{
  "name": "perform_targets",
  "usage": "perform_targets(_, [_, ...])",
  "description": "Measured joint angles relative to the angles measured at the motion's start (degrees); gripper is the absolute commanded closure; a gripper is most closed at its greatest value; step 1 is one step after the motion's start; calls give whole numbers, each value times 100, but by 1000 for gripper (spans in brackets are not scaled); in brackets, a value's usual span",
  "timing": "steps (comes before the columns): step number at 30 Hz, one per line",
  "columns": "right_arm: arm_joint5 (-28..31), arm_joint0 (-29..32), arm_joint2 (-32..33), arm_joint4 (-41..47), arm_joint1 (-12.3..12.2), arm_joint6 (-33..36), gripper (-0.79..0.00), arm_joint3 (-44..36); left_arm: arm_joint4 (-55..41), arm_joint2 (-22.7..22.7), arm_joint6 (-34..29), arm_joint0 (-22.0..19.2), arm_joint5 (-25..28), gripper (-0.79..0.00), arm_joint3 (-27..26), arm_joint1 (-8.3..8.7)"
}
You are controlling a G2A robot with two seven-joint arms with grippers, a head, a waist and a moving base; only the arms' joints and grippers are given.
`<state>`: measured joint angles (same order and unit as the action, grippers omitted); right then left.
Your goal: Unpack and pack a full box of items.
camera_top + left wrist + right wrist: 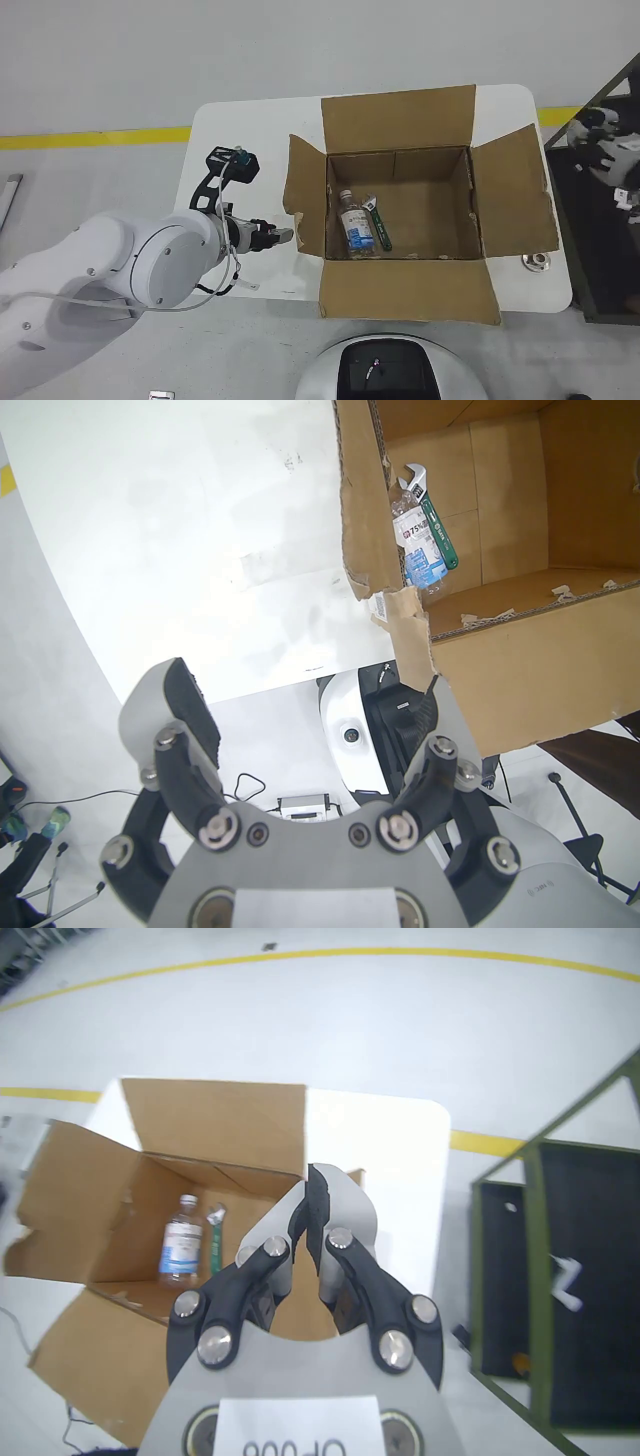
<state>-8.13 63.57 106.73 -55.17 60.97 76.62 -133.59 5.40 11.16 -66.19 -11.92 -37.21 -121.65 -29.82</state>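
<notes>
white table (250,130), small metal fitting (536,262) at its edge, green-framed rack (534,1278) alongside, yellow floor line (90,138)

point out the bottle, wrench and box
clear plastic bottle with white label (356,230), top view, on its label
green-handled silver wrench (382,230), top view, on the green handle
open brown cardboard box (398,120), top view, on its far flap

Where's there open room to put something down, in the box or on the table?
Box floor: bare from the wrench across to the right wall; the bottle and wrench crowd the left wall. Table: bare patch left of the box's left flap, where the open left tool hovers.
</notes>
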Motion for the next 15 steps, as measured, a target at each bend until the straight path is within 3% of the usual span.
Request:
perform_targets(6, [785, 697, 881, -254, -98, 1100, 0, -12, 0, 0, 0, 0, 0, -785, 0, 0])
perform_targets(12, [1133, 1896, 1210, 112, -150, 1137, 0, 517, 0, 0, 0, 0, 0, -785, 0, 0])
perform_targets(15, [1121, 1919, 1207, 150, -151, 1137, 0, 530, 0, 0, 0, 0, 0, -785, 0, 0])
